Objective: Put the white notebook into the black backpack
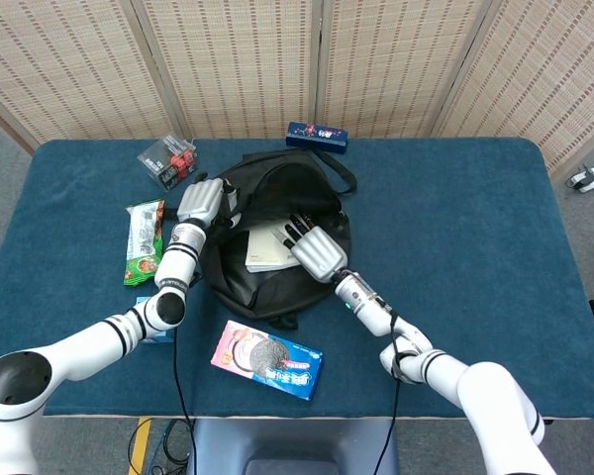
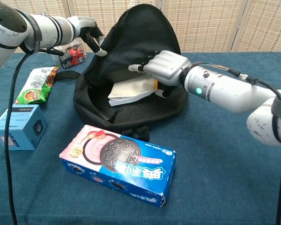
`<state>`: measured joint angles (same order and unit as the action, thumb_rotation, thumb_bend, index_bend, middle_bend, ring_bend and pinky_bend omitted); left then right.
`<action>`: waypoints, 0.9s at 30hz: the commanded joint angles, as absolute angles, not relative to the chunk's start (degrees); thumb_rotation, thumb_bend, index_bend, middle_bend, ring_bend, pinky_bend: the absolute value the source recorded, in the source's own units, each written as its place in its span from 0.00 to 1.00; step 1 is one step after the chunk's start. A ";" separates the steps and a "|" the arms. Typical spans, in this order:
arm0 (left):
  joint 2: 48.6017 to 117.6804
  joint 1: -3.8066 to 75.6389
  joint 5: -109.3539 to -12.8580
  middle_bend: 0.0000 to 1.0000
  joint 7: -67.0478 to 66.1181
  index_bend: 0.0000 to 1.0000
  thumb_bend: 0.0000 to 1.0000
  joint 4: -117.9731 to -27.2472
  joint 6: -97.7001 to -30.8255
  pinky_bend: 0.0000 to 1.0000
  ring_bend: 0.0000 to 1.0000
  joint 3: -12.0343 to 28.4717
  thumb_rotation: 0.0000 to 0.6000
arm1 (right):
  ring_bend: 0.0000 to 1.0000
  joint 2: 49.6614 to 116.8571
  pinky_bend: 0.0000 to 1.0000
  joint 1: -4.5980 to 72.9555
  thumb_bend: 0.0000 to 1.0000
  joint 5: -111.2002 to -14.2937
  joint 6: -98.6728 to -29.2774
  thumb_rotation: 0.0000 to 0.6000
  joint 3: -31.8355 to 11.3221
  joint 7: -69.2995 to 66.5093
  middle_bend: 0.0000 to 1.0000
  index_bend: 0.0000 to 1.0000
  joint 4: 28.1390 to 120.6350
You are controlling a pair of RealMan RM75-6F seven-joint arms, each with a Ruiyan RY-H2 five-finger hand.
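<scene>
Blue cookie box (image 2: pixel 119 165) lies just before the backpack (image 1: pixel 307 203); a green snack bag (image 1: pixel 144 240) and small blue box (image 2: pixel 19 126) sit to its left, a dark blue box (image 1: pixel 316 135) behind it. Table (image 1: pixel 475 228) right of the backpack lies bare. Left hand (image 1: pixel 202 202) grips the backpack's rim. Right hand (image 2: pixel 166 68), fingers curled, holds the notebook (image 2: pixel 131 91) inside the opening.

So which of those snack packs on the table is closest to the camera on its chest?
The pink-and-blue cookie box, lying flat just in front of the black backpack. The green snack bag and the small light blue box sit farther left.
</scene>
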<state>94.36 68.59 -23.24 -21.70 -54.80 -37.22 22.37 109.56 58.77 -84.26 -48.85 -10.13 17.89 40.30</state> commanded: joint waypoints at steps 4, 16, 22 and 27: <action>92.70 68.46 -21.39 0.29 -23.47 0.65 0.39 -57.26 -36.59 0.02 0.25 20.87 1.00 | 0.02 95.44 0.02 52.61 0.28 -84.30 -53.46 1.00 -7.92 21.32 0.10 0.00 61.07; 81.97 66.36 -19.37 0.13 -24.67 0.11 0.33 -75.25 -38.29 0.02 0.16 17.06 1.00 | 0.02 78.85 0.02 43.72 0.28 -85.73 -62.20 1.00 -4.68 22.26 0.10 0.00 81.07; 76.80 63.04 -24.25 0.11 -23.20 0.08 0.29 -85.64 -43.40 0.02 0.15 15.54 1.00 | 0.02 73.53 0.02 40.31 0.28 -86.13 -65.23 1.00 -3.73 20.48 0.11 0.00 86.03; 73.29 60.32 -27.98 0.10 -22.44 0.08 0.28 -91.18 -47.09 0.02 0.15 13.91 1.00 | 0.02 69.54 0.02 37.54 0.28 -85.88 -67.25 1.00 -3.14 19.57 0.14 0.00 89.20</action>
<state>74.92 61.86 -26.11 -23.01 -89.17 -45.18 14.97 70.64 38.55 -86.00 -66.36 -3.45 19.96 88.18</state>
